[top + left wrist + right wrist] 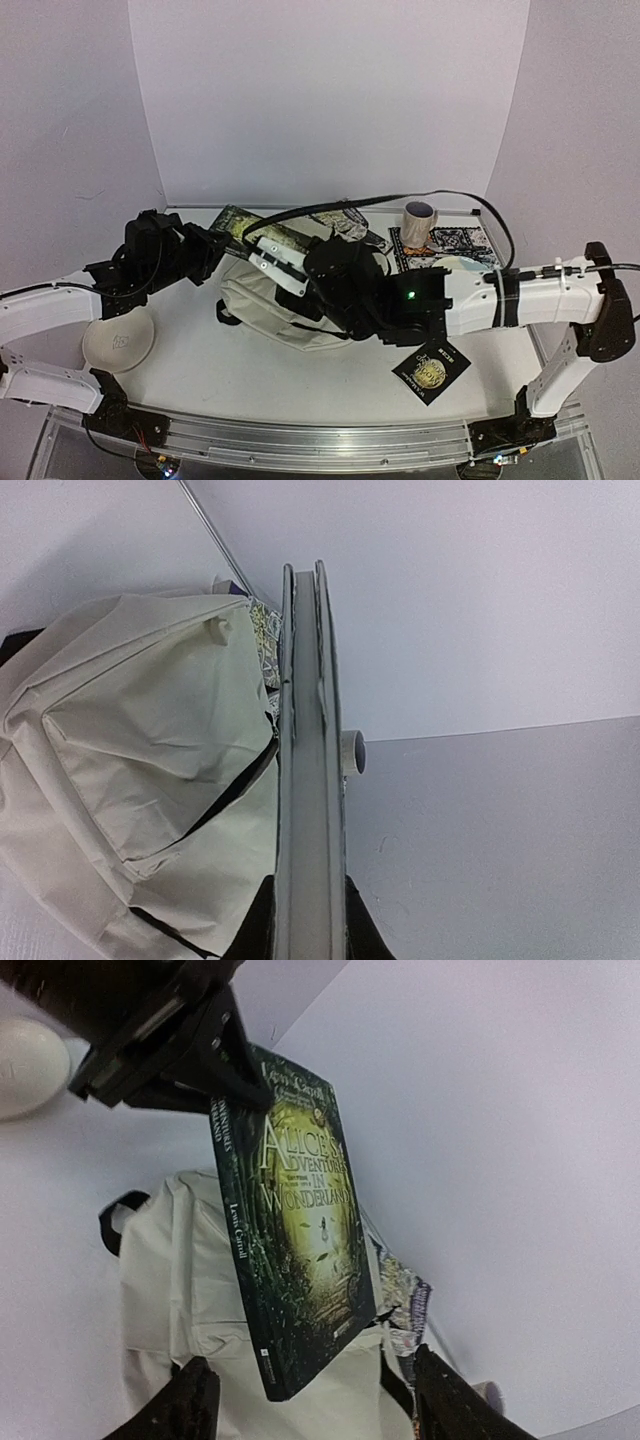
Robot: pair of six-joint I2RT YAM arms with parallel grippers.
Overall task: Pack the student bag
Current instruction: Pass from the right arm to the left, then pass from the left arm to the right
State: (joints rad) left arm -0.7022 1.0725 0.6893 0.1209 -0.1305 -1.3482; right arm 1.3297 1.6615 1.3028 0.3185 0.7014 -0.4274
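The cream student bag (268, 312) lies slumped mid-table, and it also shows in the left wrist view (130, 780) and in the right wrist view (170, 1280). A green "Alice's Adventures in Wonderland" book (300, 1250) hangs tilted above it. My left gripper (212, 248) is shut on the book's upper end, seen edge-on (310, 780) between its black fingers (250, 935). The right gripper (315, 1410) stands open just below the book's lower corner, one finger on each side and neither touching it. Seen from above, the right gripper (275, 262) sits over the book (240, 222).
A white bowl (118, 338) sits near the left arm. At the back right a mug (420, 222) stands on a patterned mat (455, 242). A black booklet with a gold emblem (432, 370) lies front right. A patterned pouch (345, 222) rests behind the bag.
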